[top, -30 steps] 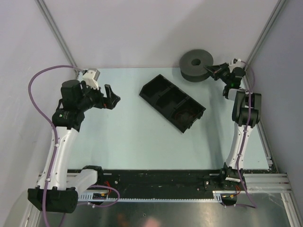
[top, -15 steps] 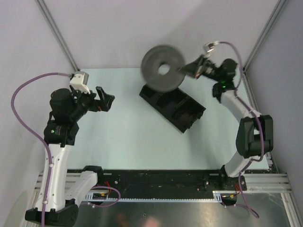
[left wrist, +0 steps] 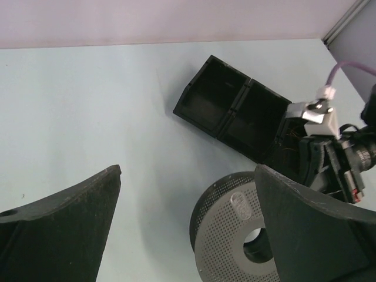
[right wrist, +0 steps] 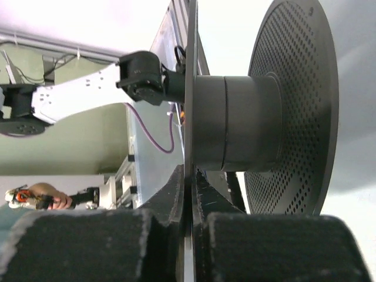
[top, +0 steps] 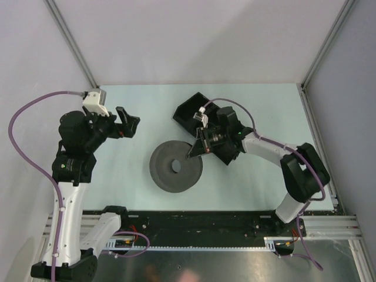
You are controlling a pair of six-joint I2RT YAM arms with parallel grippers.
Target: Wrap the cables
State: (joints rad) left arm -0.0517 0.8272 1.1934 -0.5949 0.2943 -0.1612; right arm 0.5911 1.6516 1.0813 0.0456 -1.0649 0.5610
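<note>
Near the middle of the table (top: 135, 194), the right gripper (top: 191, 153) pinches one flange of a dark grey spool (top: 161, 171), its face turned up, just beside the black tray (top: 189, 108). From above, the grip is hard to read. The right wrist view shows the fingers (right wrist: 170, 194) pressed tight on the flange's thin rim. The left gripper (top: 127, 121) hovers spread wide, well apart from the spool. Only the left wrist view catches what look like the cables (left wrist: 286, 134): faint thin strands in the tray's end compartment, mostly hidden behind the right wrist.
</note>
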